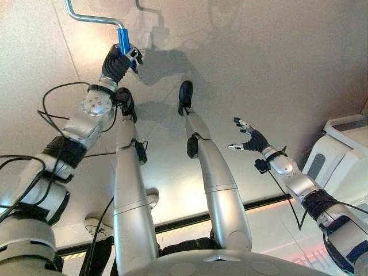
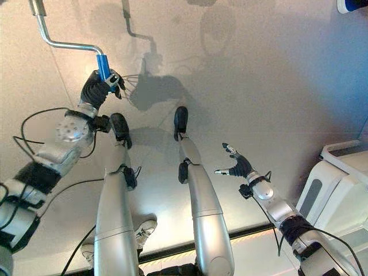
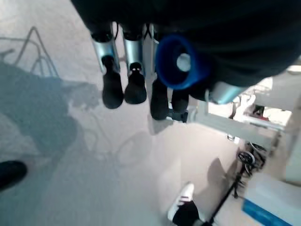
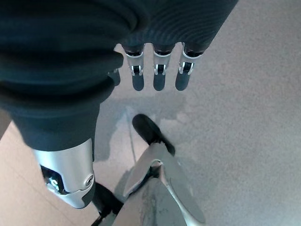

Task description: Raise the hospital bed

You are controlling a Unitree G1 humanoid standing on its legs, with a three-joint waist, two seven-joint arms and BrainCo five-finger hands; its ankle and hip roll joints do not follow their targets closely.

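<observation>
At far left, the left hand (image 1: 119, 62) has its fingers curled round the blue grip (image 1: 123, 41) of the bed's bent metal crank handle (image 1: 92, 19). At near right, the right hand (image 1: 250, 140) hovers above the floor (image 1: 259, 63), fingers spread, holding nothing.

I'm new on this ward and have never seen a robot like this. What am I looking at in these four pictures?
This is a two-legged humanoid robot, seen through its own cameras. Two pictures come from the eyes in its head, looking down; the other two come from cameras on its wrists, looking along each hand.

Its left hand is curled round the blue grip of a bent silver crank handle, the kind turned to raise a hospital bed. The left wrist view shows that grip end-on beside the fingers.

Its right hand hangs open over the pale floor, holding nothing. White equipment stands on the robot's right.
</observation>
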